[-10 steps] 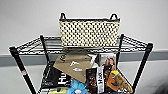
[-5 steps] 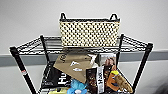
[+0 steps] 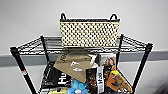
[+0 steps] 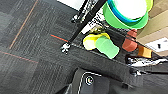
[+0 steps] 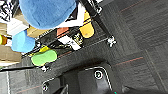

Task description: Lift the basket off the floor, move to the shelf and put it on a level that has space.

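Near first: both my wrist cams look down at the floor [image 4: 27, 62], dark carpet tiles w/ thin orange seam lines, plus the shelf [image 3: 17, 57] foot, a small caster [image 4: 65, 47] at the base of a black post. Arms seem lowered beside the rack's bottom tiers, wrists pointing floorward; that's a guess from the cam angle. Jaws: can't tell, released or clenched, either side.

Lower tiers hold clutter: green and yellow soft items [image 4: 106, 46], a blue plush [image 5: 46, 12], a brown paper bag [image 3: 75, 65], snack packs.

Farther and higher: the basket [image 3: 89, 32] sits on the level [image 3: 50, 46], the top wire tier, nearer the back edge and about mid-width, long axis running side to side along that edge, loop handles at each end, wall just behind. So basket lies up and ahead of me, well apart from both arms; neither arm looks nearer. Placement looks done to me, nothing gripping it.
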You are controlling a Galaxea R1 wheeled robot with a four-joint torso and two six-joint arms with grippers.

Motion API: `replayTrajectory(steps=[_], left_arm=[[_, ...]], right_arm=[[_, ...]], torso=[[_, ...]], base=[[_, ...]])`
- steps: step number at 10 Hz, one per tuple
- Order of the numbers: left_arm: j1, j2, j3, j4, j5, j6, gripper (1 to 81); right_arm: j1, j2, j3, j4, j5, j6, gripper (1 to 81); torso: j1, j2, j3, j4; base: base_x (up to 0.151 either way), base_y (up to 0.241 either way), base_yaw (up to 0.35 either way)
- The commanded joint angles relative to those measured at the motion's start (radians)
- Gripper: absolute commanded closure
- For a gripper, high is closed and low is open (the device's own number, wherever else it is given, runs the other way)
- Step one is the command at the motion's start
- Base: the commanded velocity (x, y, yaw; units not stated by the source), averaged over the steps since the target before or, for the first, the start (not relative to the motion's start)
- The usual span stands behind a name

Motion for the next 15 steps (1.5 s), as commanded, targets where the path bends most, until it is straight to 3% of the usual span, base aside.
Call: replayTrajectory(steps=[1, 5, 15], left_arm=[[-0.014, 0.045, -0.099, 0.043, 0.026, 0.001, 1.0], [0.017, 0.169, -0.214, 0.079, 0.001, 0.001, 1.0], [0.054, 0.437, -0.372, 0.173, 0.017, 0.001, 1.0]], right_arm=[[0.013, 0.053, -0.091, 0.003, -0.014, -0.035, 1.0], [-0.065, 0.194, -0.248, 0.001, 0.014, -0.06, 1.0], [-0.176, 0.498, -0.551, -0.102, 0.014, -0.066, 1.0]], torso=[[0.001, 0.0, 0.0, 0.0], [0.001, 0.0, 0.0, 0.0], [0.001, -0.001, 0.001, 0.0]], base=[[0.0, 0.0, 0.0], [0.0, 0.0, 0.0], [0.0, 0.0, 0.0]])
